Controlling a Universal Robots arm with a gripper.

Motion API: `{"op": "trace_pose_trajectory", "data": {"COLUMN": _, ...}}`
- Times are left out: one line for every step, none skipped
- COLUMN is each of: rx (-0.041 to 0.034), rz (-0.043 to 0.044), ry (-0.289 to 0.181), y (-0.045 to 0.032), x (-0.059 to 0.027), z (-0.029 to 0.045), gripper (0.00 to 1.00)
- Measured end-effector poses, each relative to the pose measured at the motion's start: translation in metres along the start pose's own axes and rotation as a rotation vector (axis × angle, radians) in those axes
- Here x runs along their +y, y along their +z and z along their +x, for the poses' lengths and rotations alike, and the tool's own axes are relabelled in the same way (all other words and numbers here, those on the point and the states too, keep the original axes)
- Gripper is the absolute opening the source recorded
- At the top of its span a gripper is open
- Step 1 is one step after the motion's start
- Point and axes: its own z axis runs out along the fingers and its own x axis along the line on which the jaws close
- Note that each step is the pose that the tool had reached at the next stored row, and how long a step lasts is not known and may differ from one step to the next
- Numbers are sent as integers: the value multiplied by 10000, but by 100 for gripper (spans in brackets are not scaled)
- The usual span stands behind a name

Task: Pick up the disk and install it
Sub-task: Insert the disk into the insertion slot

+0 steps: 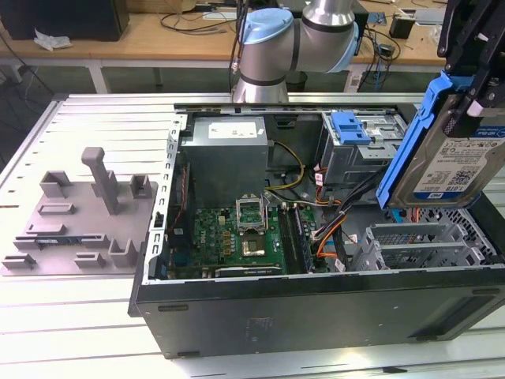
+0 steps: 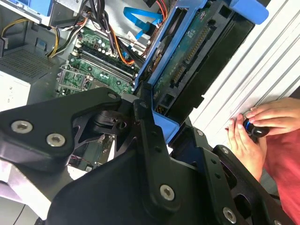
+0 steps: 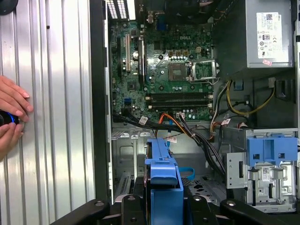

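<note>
Toward the exterior view's upper right, we are seeing the gripper [image 1: 467, 95] clamping the disk [image 1: 451, 162] by its upper end, jaws closed on the blue carrier frame. The disk is hanging tilted on edge, its label facing the camera, over the right-hand part of the open computer case [image 1: 316, 320]. It is near the drive bay [image 1: 351, 130], which is carrying a blue bracket.

At lower left inside the case, the motherboard [image 1: 237, 233] is lying exposed, and the power supply [image 1: 229, 146] is sitting just above it in the frame. At the exterior view's left, the grey slotted fixture [image 1: 79, 213] is lying on the slatted metal table [image 1: 95, 118], well apart from the disk.

In both wrist views we are looking past the held disk into the case. In the second wrist view a person's hand [image 2: 246, 145] is resting on the table beside the case, touching a small dark object [image 2: 255, 129].
</note>
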Motion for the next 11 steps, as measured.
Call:
{"op": "trace_pose_trajectory", "data": {"rx": 0, "rz": 0, "ry": 0, "y": 0, "x": 0, "z": 0, "gripper": 37}}
{"op": "trace_pose_trajectory", "data": {"rx": 0, "rz": -1, "ry": -1, "y": 0, "x": 0, "z": 0, "gripper": 37}}
{"op": "trace_pose_trajectory", "data": {"rx": 1, "rz": 0, "ry": -2, "y": 0, "x": 3, "z": 0, "gripper": 37}}
{"op": "trace_pose_trajectory", "data": {"rx": 0, "rz": 0, "ry": 1, "y": 1, "x": 5, "z": 1, "gripper": 37}}
{"op": "trace_pose_trajectory", "data": {"rx": 1, "rz": 0, "ry": 0, "y": 2, "x": 4, "z": 0, "gripper": 37}}
{"op": "trace_pose_trajectory", "data": {"rx": 1, "rz": 0, "ry": -2, "y": 2, "x": 3, "z": 0, "gripper": 37}}
{"op": "trace_pose_trajectory", "data": {"rx": 1, "rz": 0, "ry": -6, "y": 3, "x": 1, "z": 0, "gripper": 37}}
{"op": "trace_pose_trajectory", "data": {"rx": 1, "rz": -1, "ry": -13, "y": 5, "x": 0, "z": 0, "gripper": 37}}
{"op": "trace_pose_trajectory", "data": {"rx": 0, "rz": -1, "ry": -17, "y": 6, "x": -1, "z": 0, "gripper": 37}}
{"op": "trace_pose_trajectory", "data": {"rx": 1, "rz": 0, "ry": -23, "y": 6, "x": -3, "z": 0, "gripper": 37}}
{"op": "trace_pose_trajectory", "data": {"rx": 0, "rz": -1, "ry": -28, "y": 8, "x": -4, "z": 0, "gripper": 37}}
